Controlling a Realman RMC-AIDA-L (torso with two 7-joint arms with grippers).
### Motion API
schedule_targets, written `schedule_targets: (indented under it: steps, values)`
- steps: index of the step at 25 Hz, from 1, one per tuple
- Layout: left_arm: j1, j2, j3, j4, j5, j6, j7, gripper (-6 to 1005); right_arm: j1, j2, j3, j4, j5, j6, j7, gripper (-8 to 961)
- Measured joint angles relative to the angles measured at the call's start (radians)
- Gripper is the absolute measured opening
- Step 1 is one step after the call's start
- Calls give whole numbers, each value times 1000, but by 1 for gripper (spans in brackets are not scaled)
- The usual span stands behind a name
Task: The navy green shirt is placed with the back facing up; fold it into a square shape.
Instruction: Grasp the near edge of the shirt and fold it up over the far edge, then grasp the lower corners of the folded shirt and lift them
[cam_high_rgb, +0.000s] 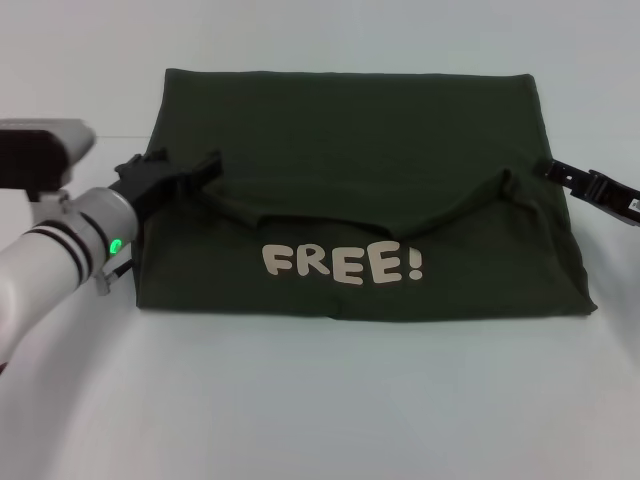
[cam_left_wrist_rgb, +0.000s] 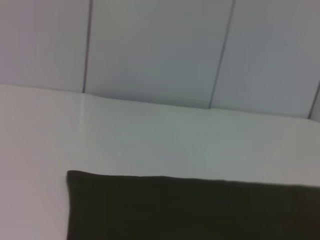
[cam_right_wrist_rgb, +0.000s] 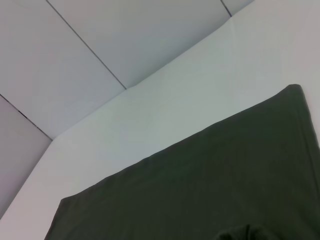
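The navy green shirt (cam_high_rgb: 350, 130) lies flat on the white table (cam_high_rgb: 320, 400), far bigger than the grippers. Its near part is folded over, so the cream letters "FREE!" (cam_high_rgb: 342, 263) face up, and the folded edge runs wavy across the middle. My left gripper (cam_high_rgb: 205, 168) is low over the shirt's left side, at the left end of that folded edge. My right gripper (cam_high_rgb: 555, 170) is at the shirt's right edge, a little to the right of the fold's right end. Plain green cloth shows in the left wrist view (cam_left_wrist_rgb: 190, 210) and the right wrist view (cam_right_wrist_rgb: 200, 190).
White table surface surrounds the shirt on all sides. A pale panelled wall (cam_left_wrist_rgb: 160, 50) stands behind the table's far edge and also shows in the right wrist view (cam_right_wrist_rgb: 100, 45).
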Motion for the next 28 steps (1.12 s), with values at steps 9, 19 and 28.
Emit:
schedule_targets:
  steps: [9,19,28]
  values:
    - [206,118,271,150,69,275,-640,829,-57,-58,-29,-14,-12,-233,-31,924]
    - [278,206,227,226,478,473,-1092,829,-133,-92,-120,-14,-12,-396,-54,913]
    - [248,192,232,212,545,409,-1138,828,-151,-86,-154,-13,-12,-400,-100,903]
